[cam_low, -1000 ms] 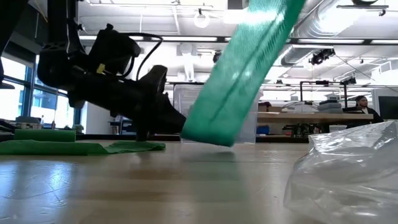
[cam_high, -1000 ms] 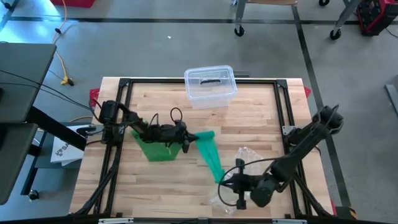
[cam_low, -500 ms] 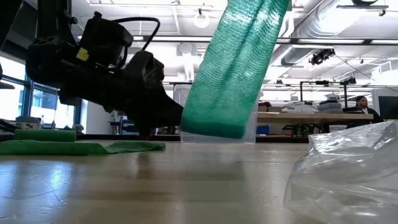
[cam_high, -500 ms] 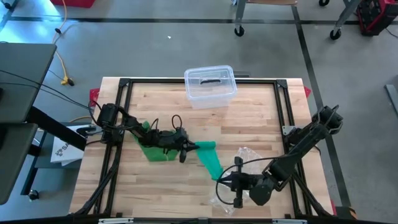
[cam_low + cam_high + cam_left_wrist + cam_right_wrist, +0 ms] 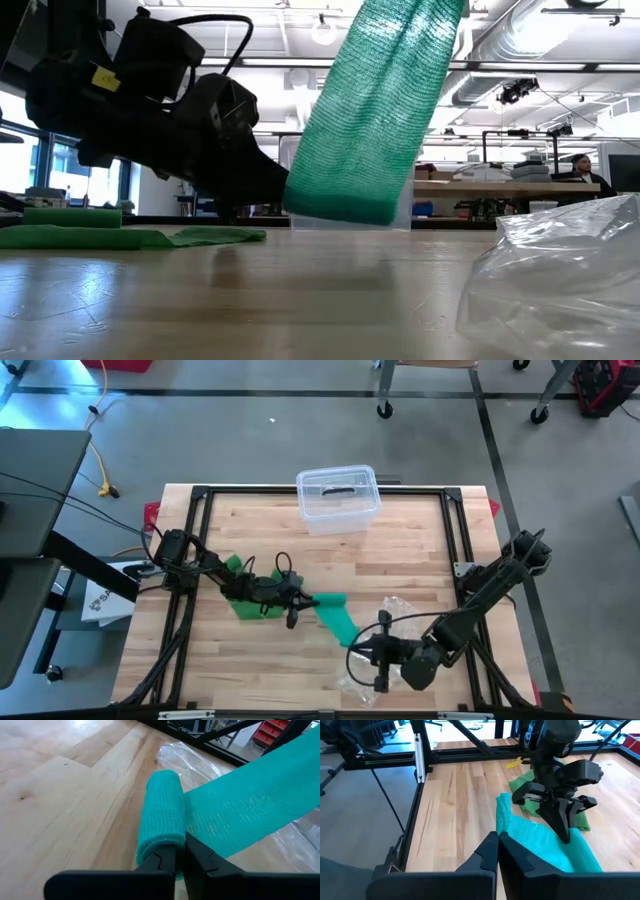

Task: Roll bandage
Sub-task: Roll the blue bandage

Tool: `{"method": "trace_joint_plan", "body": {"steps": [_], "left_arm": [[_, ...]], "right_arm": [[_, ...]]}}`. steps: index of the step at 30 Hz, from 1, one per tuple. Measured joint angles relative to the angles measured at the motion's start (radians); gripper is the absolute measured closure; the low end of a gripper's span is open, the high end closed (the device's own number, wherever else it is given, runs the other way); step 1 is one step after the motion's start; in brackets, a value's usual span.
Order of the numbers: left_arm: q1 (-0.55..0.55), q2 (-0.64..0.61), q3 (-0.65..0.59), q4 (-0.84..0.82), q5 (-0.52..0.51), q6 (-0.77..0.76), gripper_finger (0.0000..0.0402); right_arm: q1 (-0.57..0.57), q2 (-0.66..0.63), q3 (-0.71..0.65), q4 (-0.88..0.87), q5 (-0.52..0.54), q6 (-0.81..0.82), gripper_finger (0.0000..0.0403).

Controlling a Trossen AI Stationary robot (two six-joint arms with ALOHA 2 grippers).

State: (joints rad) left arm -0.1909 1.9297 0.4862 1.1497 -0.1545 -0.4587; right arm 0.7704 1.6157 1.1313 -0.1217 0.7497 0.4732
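Near the middle of the tabletop [image 5: 400, 550], your left pincer [image 5: 303, 601] is clamping the rolled end of the green bandage [image 5: 338, 618]. From there the strip is stretching tight toward your right pincer [image 5: 362, 651], which is pinching its other end, fingers closed, beside a crumpled clear plastic bag [image 5: 400, 612] at the front edge.
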Motion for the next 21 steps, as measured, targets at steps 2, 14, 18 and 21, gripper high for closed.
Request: {"method": "trace_joint_plan", "body": {"steps": [2, 14, 18, 21], "left_arm": [[0.000, 0.000, 0.000, 0.005, -0.003, 0.000, 0.0390], [0.002, 0.000, 0.079, -0.148, 0.074, -0.011, 0.0365], [0.002, 0.001, 0.114, -0.282, 0.134, -0.009, 0.0364], [0.000, 0.000, 0.121, -0.302, 0.140, -0.001, 0.0364]], "right_arm": [[0.000, 0.000, 0.000, -0.001, 0.001, 0.001, 0.0403], [-0.054, 0.060, 0.000, -0.008, -0.093, 0.092, 0.0403], [-0.071, 0.074, 0.000, -0.010, -0.091, 0.114, 0.0403], [-0.076, 0.074, 0.000, -0.009, -0.090, 0.114, 0.0403]]}}
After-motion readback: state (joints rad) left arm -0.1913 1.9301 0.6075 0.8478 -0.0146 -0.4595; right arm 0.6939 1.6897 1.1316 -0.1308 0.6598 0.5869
